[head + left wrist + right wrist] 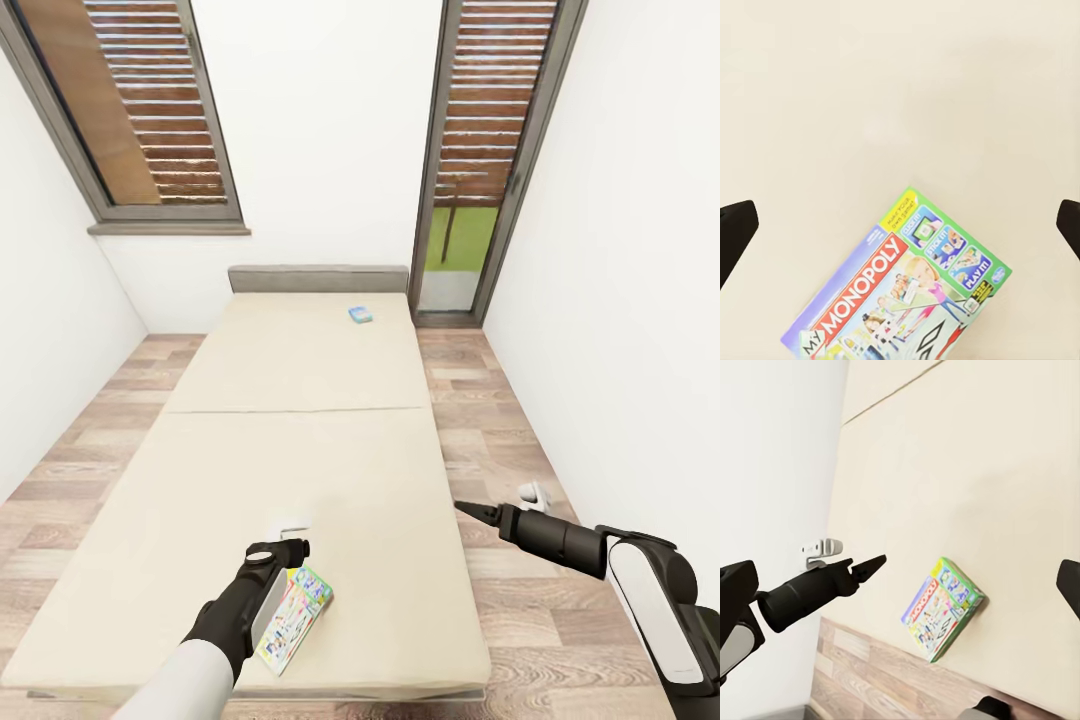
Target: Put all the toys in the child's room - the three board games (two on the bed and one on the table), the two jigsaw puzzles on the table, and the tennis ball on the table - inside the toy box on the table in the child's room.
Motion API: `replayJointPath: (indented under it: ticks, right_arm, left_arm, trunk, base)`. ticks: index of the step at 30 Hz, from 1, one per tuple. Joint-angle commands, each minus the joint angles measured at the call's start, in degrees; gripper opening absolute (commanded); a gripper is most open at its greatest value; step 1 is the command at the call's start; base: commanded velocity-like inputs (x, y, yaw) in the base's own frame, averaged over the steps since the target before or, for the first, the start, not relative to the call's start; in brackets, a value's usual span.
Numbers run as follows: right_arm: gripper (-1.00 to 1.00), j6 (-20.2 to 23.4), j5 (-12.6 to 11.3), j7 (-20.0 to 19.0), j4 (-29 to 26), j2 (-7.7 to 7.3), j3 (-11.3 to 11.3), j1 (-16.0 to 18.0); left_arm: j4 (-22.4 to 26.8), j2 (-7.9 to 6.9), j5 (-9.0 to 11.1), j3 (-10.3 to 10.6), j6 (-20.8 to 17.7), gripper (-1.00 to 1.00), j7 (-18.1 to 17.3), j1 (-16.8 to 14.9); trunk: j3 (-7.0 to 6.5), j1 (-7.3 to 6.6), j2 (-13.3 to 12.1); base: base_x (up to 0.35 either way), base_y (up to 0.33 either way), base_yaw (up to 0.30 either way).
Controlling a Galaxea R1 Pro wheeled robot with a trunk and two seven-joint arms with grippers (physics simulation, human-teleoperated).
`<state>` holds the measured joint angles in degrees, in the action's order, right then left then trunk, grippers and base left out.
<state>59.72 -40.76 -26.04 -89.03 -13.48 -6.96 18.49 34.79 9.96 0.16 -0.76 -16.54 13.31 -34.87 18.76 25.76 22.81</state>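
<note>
Here the left gripper (290, 524) hangs spread wide over the bed (300, 440) — a smooth, plain beige mattress — just beyond the green-bordered game box (904, 289), a flat glossy rectangle lettered MONOPOLY lying near the foot edge; a small blue box (361, 314) rests by the grey headboard (318, 278); the right gripper (535, 494) hovers beside the bed over wood planks — its spread cannot be told.

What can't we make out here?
- Far board game: head view, too small to read the print.
- Near Monopoly box: head view, left arm covers one side; left wrist view, frame edge cuts it.
- Left gripper: head view, black against the bed; jaw state unclear.
</note>
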Motion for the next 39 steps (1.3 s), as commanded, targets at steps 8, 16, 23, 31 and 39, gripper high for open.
replayJointPath:
  ticks: [8, 16, 23, 31, 39]
  right_arm:
    - [1.0, 0.22, 0.51, -0.59, 0.0, -0.05, -0.15, 0.05]
    - [1.0, 0.14, 0.57, -0.51, 0.0, -0.09, -0.28, 0.05]
    - [1.0, 0.14, 0.59, -0.57, 0.0, -0.14, -0.5, 0.05]
    - [1.0, 0.12, 0.59, -0.53, 0.0, -0.14, -0.54, 0.05]
    - [1.0, 0.08, 0.59, -0.5, 0.0, -0.14, -0.55, 0.05]
  left_arm:
    - [0.1, 0.04, 0.02, -0.16, -0.65, 1.0, 0.2, -0.02]
    - [0.25, 0.04, 0.24, -0.17, -4.67, 1.0, 0.3, -2.07]
    - [0.21, 0.04, 0.28, -0.41, -11.5, 1.0, 0.35, -10.57]
    - [0.19, 0.04, 0.28, -0.47, -14.42, 1.0, 0.95, -14.24]
    - [0.15, 0.04, 0.28, -0.49, -14.36, 1.0, 1.17, -14.58]
  trunk:
    - [0.86, 0.03, 0.11]
    - [1.62, 0.03, 0.11]
    - [2.28, 0.03, 0.11]
    - [3.04, 0.03, 0.11]
    - [3.8, 0.03, 0.11]
  base:
    - [0.0, 0.0, 0.0]
    - [0.0, 0.0, 0.0]
    - [0.0, 0.0, 0.0]
    - [0.0, 0.0, 0.0]
    - [0.0, 0.0, 0.0]
